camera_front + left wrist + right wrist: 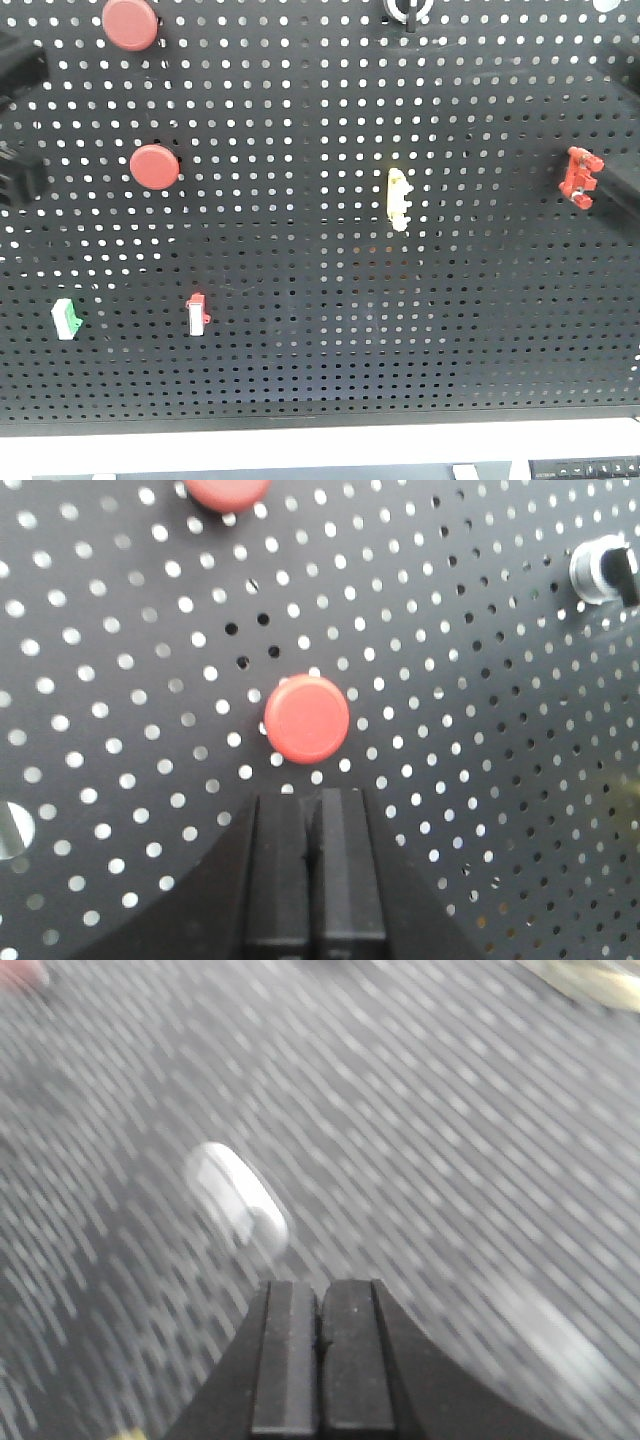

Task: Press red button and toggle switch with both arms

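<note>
A black pegboard (320, 300) is seen standing upright, with the controls mounted on its face. In the front view, a red button (154, 166) is found on the left part of the board, and a second red button (130, 23) is set higher, at the top edge. A pale yellow toggle switch (398, 198) is placed right of centre, well apart from both buttons. A green switch (66, 319) and a red-and-white switch (197, 314) are fixed low on the left, and a red block (578, 177) is seen at the far right.

In the left wrist view, the left gripper (312, 810) is shown clenched, its two fingers pressed together with nothing between them. The red button (307, 719) is seen just beyond the fingertips; whether it is touched cannot be told. A metal knob (605, 572) is seen at the right edge.

The right wrist view is heavily blurred. The right gripper (320, 1295) is likewise clenched on nothing. A white shape (235, 1200) is seen near its tips, slightly left; which switch it is cannot be told.
</note>
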Controlling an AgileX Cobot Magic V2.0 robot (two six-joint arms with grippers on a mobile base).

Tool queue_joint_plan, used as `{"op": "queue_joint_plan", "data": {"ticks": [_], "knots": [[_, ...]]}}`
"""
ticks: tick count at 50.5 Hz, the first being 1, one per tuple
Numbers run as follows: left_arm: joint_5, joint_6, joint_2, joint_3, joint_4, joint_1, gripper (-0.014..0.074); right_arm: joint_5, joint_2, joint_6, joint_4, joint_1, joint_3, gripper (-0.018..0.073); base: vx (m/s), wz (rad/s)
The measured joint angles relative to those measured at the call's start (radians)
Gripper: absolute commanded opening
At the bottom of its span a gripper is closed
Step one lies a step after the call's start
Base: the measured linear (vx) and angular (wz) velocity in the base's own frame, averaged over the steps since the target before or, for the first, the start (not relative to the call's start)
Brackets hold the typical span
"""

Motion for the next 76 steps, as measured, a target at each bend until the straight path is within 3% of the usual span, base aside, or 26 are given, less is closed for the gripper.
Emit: {"op": "queue_joint_plan", "data": {"ticks": [10, 18, 76], "knots": [[-0.002, 0.0, 0.0, 0.0, 0.0, 0.0, 0.0002, 0.1, 0.19, 0.004, 0.0, 0.119, -0.241, -0.0006, 0.0, 0.0], [-0.002, 0.0, 0.0, 0.0, 0.0, 0.0, 0.0002, 0.182, 0.301, 0.007, 0.001, 0.16, -0.359, -0.0006, 0.0, 0.0], [-0.002, -0.001, -0.001, 0.0, 0.0, 0.0, 0.0002, 0.315, 0.402, 0.015, 0.017, 0.114, -0.463, -0.0006, 0.0, 0.0]]}}
